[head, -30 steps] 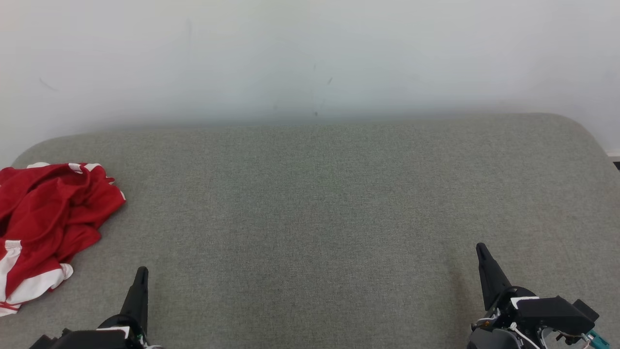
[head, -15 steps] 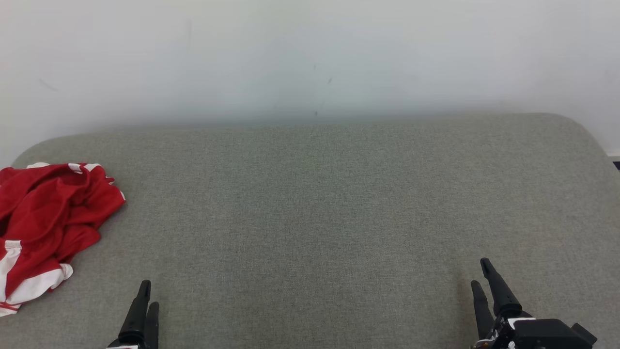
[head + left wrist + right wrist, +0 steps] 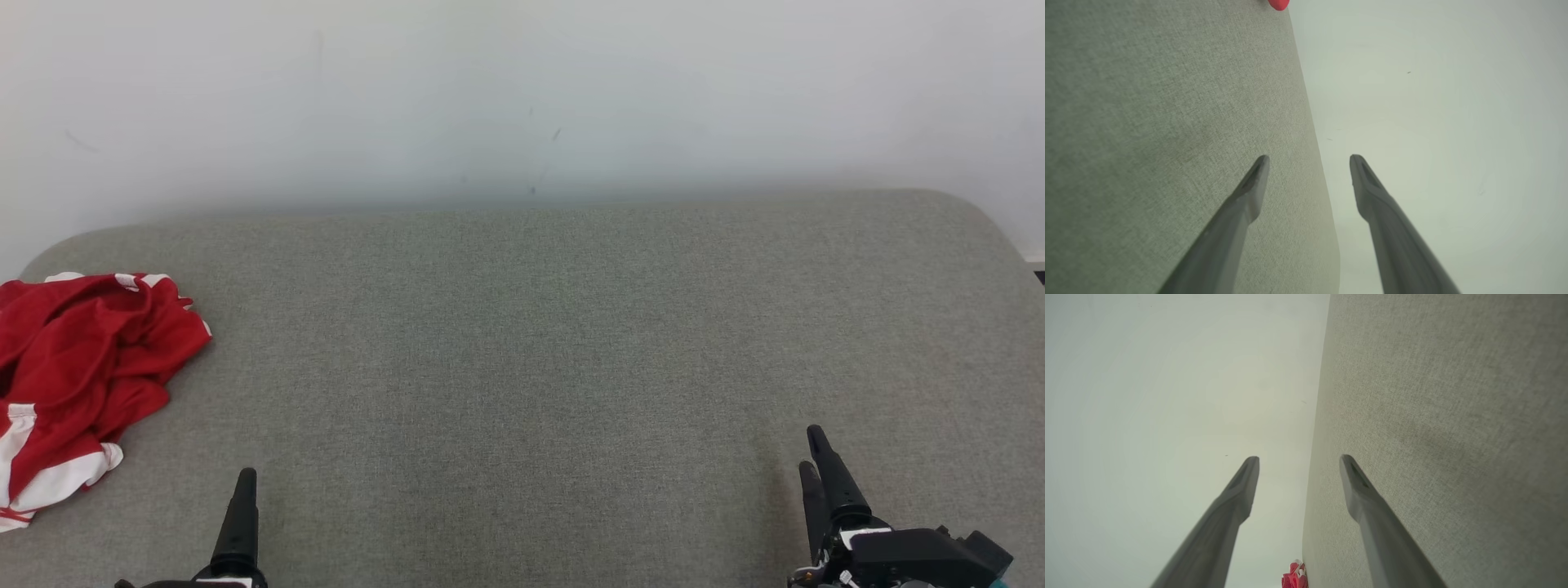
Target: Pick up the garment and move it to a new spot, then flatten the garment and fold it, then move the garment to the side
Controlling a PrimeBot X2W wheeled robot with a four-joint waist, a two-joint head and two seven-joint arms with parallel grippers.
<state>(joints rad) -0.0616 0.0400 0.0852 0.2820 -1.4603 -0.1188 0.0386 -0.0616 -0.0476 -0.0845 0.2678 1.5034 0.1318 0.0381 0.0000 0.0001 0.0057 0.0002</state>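
lying crumpled at the left edge of the grey fabric-covered counter (image 3: pixel 531 367), the red garment with white trim (image 3: pixel 82 367) is shown untouched. both dark two-fingered hands are held low at the near edge, fingers spread, nothing grasped. the left hand (image 3: pixel 1309 158) is much the nearer, the garment lying ahead and to its left; the right hand (image 3: pixel 1299 458) is well apart from it. the heap's long axis runs roughly near-to-far. a left-arm reach is judged the likely first step.
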